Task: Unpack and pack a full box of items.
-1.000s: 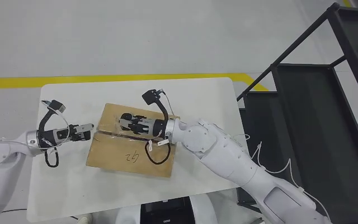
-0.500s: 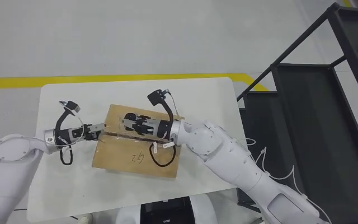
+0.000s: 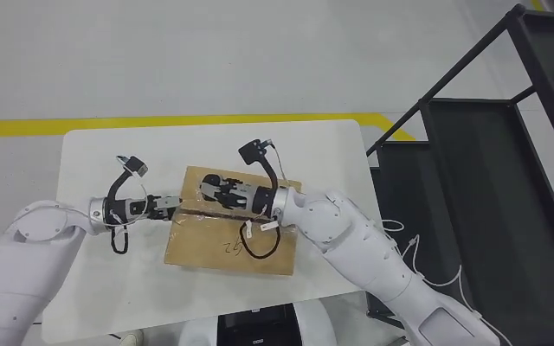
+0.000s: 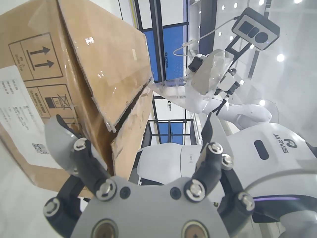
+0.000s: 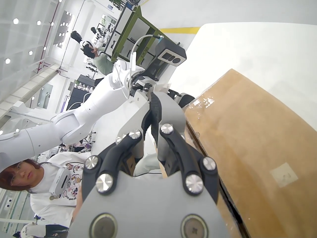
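— Left gripper [image 3: 170, 206] first: where is it, and how do its fingers stand?
— At the left end of the box [image 3: 260, 246] in the top view. The fingers are spread wide, one alongside the cardboard wall, and hold nothing.
— And the right gripper [image 3: 210, 188]?
— Over the box top, toward its upper left. The fingers are pinched together on a strip of clear tape [image 4: 171, 87] that runs back to the seam.
— Which step is this?
— Opening, I'd judge. The box lies mid-table [image 3: 104, 285], and its flaps [image 4: 109, 48] are down with only a dark slit between them. Unpacking has not begun.
— Next move?
— Probably drawing the strip along the seam until it comes free, while the left side steadies the box against sliding or lifting. Then the flaps can be raised.
— Room for that?
— There is bare tabletop toward the top and left of the frame. The box's lower edge sits some way from the table's lower edge, so a small pull that way should not drag it off. The dark metal shelf rack at the right stands apart from the table.
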